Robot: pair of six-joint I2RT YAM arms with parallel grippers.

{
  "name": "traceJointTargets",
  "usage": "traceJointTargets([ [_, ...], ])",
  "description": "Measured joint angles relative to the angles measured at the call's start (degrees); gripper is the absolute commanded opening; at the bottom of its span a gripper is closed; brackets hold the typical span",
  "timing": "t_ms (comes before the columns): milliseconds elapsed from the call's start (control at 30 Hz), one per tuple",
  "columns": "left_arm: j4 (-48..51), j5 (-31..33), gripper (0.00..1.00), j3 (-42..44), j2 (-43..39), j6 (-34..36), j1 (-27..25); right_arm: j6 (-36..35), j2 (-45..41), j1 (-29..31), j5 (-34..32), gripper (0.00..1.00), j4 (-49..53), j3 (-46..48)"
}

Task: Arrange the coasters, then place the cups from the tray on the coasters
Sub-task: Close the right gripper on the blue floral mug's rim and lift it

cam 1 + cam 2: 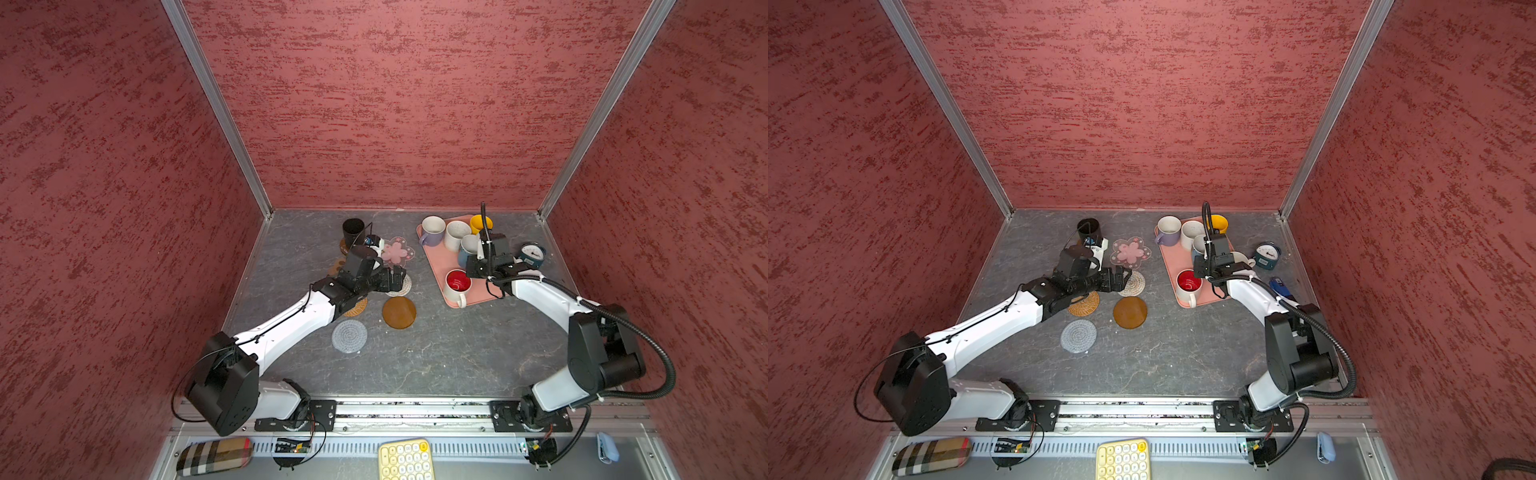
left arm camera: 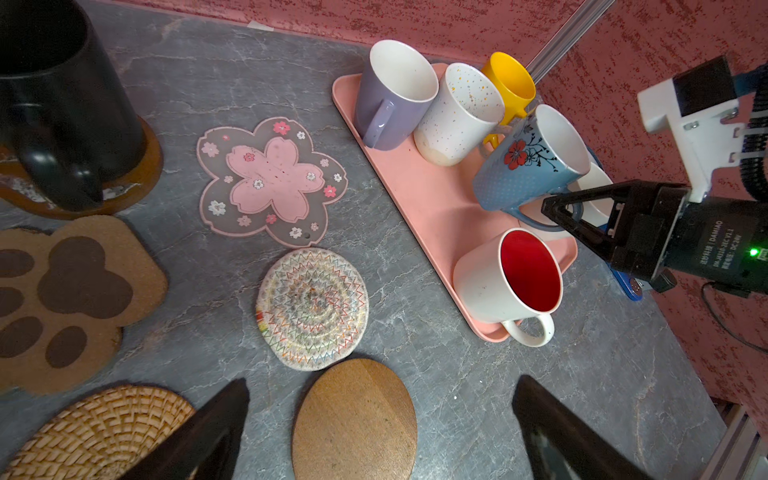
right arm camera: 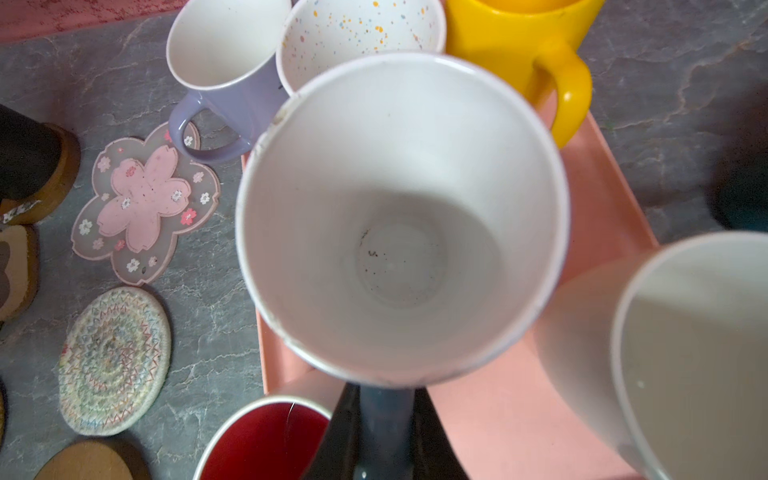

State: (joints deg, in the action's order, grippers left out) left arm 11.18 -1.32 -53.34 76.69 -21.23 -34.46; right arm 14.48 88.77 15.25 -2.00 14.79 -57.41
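The left arm (image 1: 286, 322) and the right arm (image 1: 544, 295) wear smooth white shells between chunky black joint housings, each on a black base plate (image 1: 324, 411) screwed to a silver rail (image 1: 415, 411). A thin black cable (image 1: 173, 395) loops off the left one, and a thick ribbed black hose (image 1: 670, 370) is zip-tied along the right. The right hand (image 2: 559, 208) is black with wedge-shaped fingers. Behind it, the round motor bears a white printed label (image 2: 719, 243) and a green light (image 2: 753, 252).

The pink tray (image 2: 436, 216) holds the lavender cup (image 2: 390, 104), speckled cup (image 2: 453, 120), yellow cup (image 2: 513, 81), cream cup (image 3: 685, 353) and red-lined cup (image 2: 490, 282) upright. The light blue cup (image 2: 523, 174) is tilted among them. The black cup (image 2: 62, 104) stands on a brown disc (image 2: 145, 166). Beside the tray on the counter (image 2: 436, 395), the flower coaster (image 2: 270, 180), paw coaster (image 2: 75, 299), stitched round (image 2: 311, 307), beige round (image 2: 95, 432), grey round (image 1: 349, 336) and bare brown coaster (image 2: 353, 424) lie flat.
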Motion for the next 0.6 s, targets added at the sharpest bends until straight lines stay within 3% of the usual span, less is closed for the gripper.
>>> traceJointTargets([
  [333, 4.0, 2.3, 1.00, 0.0, -5.4, 0.1, 0.0, -1.0, -6.7, 3.2, -1.6, 0.00, 4.8, -3.3],
  [600, 7.7, 3.5, 1.00, 0.6, -12.8, -1.1, -0.3, -1.5, -10.9, 10.3, -3.4, 0.00, 8.2, -6.6],
])
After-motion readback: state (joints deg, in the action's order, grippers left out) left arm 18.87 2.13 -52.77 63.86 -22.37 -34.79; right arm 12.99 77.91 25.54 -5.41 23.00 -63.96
